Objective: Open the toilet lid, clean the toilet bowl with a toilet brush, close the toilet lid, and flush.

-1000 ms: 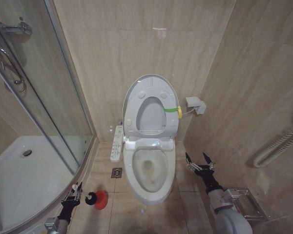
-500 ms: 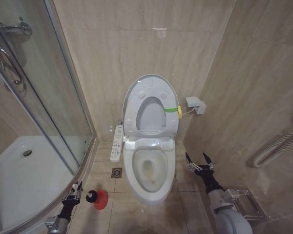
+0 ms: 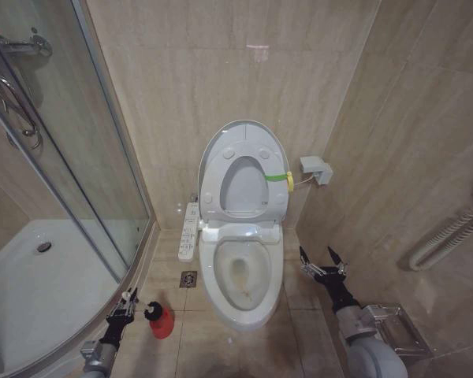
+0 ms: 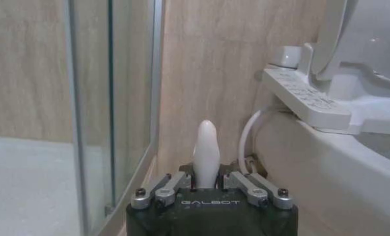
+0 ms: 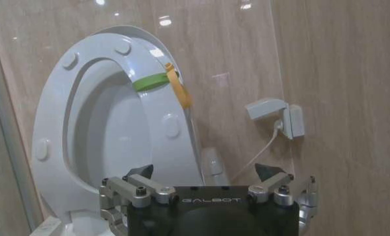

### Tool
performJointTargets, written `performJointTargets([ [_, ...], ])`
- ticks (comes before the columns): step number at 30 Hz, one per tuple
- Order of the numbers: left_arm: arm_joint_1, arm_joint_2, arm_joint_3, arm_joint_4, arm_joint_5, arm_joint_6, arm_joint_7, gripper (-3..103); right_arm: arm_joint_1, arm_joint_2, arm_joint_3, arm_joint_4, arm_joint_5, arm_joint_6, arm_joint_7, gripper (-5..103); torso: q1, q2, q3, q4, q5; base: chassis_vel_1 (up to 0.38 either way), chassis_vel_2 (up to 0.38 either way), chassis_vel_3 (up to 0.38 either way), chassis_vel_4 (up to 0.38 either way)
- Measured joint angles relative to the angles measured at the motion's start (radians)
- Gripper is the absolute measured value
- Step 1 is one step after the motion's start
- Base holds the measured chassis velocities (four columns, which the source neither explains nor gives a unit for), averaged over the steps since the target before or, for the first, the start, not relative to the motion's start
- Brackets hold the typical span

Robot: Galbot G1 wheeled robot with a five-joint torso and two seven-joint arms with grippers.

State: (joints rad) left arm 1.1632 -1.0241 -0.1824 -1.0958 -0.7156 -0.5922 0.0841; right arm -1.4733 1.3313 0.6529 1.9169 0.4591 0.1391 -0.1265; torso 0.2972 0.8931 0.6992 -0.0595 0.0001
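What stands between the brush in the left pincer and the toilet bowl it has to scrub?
Only the red holder. The toilet lid is up, the toilet bowl lies open, and only the holder and bare floor separate it from the toilet brush held by the left pincer.

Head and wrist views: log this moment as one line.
toilet lid up | left gripper shut on toilet brush over red holder | right gripper open beside toilet bowl

Left gripper [image 3: 127,303] grips toilet brush [image 3: 148,313]; toilet lid [image 3: 244,135] stands raised.
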Motion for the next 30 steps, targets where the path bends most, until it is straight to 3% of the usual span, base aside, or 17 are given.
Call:
performJointTargets([
  [21, -0.049, -0.029, 0.052, 0.087, 0.022, -0.002, 0.002, 22, 0.0, 0.0, 0.0, 0.0, 0.0, 0.0, 0.0, 100, 0.0, 0.0, 0.0, 0.0, 0.0001, 0.0, 0.0, 0.0, 0.0],
  [30, -0.014, -0.013, 0.029, 0.049, 0.039, -0.001, -0.01, 22, 0.0, 0.0, 0.0, 0.0, 0.0, 0.0, 0.0, 100, 0.0, 0.0, 0.0, 0.0, -0.0002, 0.0, 0.0, 0.0, 0.0],
])
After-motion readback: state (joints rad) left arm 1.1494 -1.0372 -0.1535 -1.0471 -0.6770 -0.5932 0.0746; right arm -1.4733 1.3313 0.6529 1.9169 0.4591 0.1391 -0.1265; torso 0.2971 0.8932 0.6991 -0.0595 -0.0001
